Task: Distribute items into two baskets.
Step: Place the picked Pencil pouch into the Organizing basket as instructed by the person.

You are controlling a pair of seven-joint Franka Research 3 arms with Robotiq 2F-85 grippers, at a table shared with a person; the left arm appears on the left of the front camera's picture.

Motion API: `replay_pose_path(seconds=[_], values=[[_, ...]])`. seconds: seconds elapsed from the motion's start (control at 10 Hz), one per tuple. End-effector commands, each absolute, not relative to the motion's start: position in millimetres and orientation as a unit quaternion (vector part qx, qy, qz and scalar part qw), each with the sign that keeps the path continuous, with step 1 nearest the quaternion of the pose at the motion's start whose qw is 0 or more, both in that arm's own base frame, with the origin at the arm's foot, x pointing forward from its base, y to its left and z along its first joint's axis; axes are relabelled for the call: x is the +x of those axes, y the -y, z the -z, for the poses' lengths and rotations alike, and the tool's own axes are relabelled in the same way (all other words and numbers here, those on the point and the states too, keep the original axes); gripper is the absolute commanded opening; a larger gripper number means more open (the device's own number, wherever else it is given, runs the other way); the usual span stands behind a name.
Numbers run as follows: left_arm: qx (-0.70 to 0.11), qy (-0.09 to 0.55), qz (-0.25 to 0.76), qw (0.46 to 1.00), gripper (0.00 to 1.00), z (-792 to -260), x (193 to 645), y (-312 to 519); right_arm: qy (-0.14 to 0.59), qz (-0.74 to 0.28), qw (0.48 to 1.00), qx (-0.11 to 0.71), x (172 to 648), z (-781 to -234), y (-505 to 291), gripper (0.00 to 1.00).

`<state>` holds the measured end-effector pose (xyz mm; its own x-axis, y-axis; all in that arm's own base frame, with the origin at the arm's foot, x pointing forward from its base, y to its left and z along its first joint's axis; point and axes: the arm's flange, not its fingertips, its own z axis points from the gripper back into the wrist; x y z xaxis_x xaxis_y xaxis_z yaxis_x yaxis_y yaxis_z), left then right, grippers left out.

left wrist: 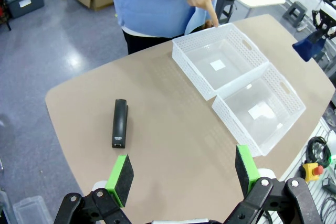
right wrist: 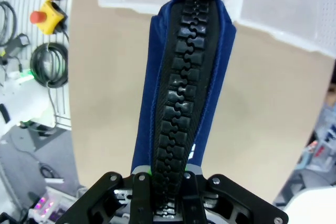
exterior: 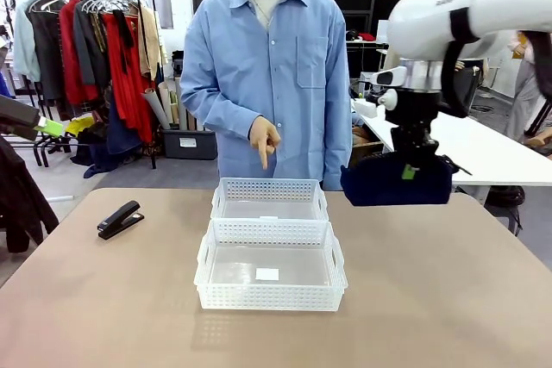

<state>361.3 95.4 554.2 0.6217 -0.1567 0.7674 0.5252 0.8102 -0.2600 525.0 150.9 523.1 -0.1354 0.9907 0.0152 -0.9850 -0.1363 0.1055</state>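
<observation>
While the right gripper (exterior: 412, 164) squeezes shut on its top edge, the dark blue pouch (exterior: 397, 183) hangs in the air. It is up above the table (exterior: 448, 299) and just to the right of the far basket (exterior: 269, 187). Its black zip faces the right wrist camera.

The stapler (exterior: 119, 219) lies flat on the table, well off to the left of both baskets. The two white baskets sit in the middle, touching, one behind the other. The near basket (exterior: 269, 303) has a small white label on its floor, and so does the far one. That is all they hold.

The person's hand (exterior: 264, 140) points one finger down at the far basket. The left gripper (left wrist: 183, 172) hangs high over the table with its green pads (left wrist: 121, 177) spread wide apart.
</observation>
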Motion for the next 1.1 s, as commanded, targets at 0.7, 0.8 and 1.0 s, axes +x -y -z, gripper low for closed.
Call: replay_pose_path(seconds=[0.7,0.8,1.0], values=[[-0.245,0.395,0.2,0.863,1.0,-554,363,-95,0.01,-0.777,0.625,0.07,584,-512,-250,0.0],[-0.245,0.395,0.2,0.863,1.0,-554,363,-95,0.02,-0.779,0.624,0.067,590,-509,-263,0.0],[-0.245,0.395,0.2,0.863,1.0,-554,363,-95,0.019,-0.775,0.629,0.063,601,-505,-283,0.0]])
